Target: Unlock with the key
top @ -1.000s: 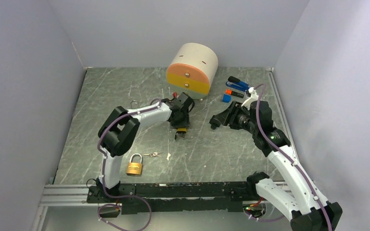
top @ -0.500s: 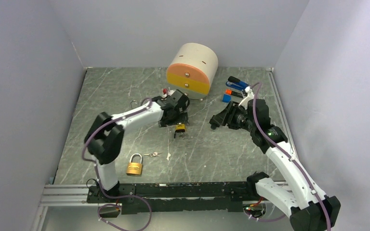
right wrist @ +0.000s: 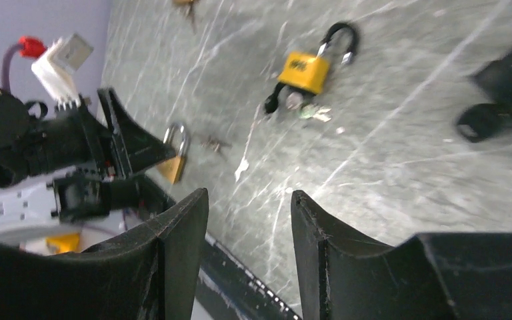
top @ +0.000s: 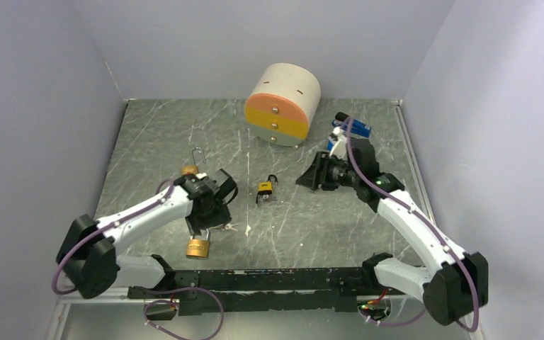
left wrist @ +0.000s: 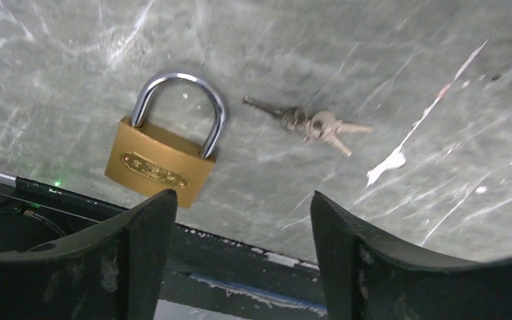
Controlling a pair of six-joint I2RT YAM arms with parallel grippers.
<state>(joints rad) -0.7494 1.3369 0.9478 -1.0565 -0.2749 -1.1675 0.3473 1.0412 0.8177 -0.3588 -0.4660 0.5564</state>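
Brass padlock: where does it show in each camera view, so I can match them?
Top external: brass padlock lower left of centre, toward the near edge.
Left wrist: upper left, lying flat.
Right wrist: left of centre, small.
Shared landmark: the loose keys lying just beside it in all three.

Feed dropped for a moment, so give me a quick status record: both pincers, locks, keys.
left pincer: open, empty, aimed at brass padlock and keys
right pincer: open, empty, facing yellow padlock
brass padlock: shut, lying flat
keys: loose, beside brass padlock, not touching
yellow padlock: mid-table, key bunch at its base
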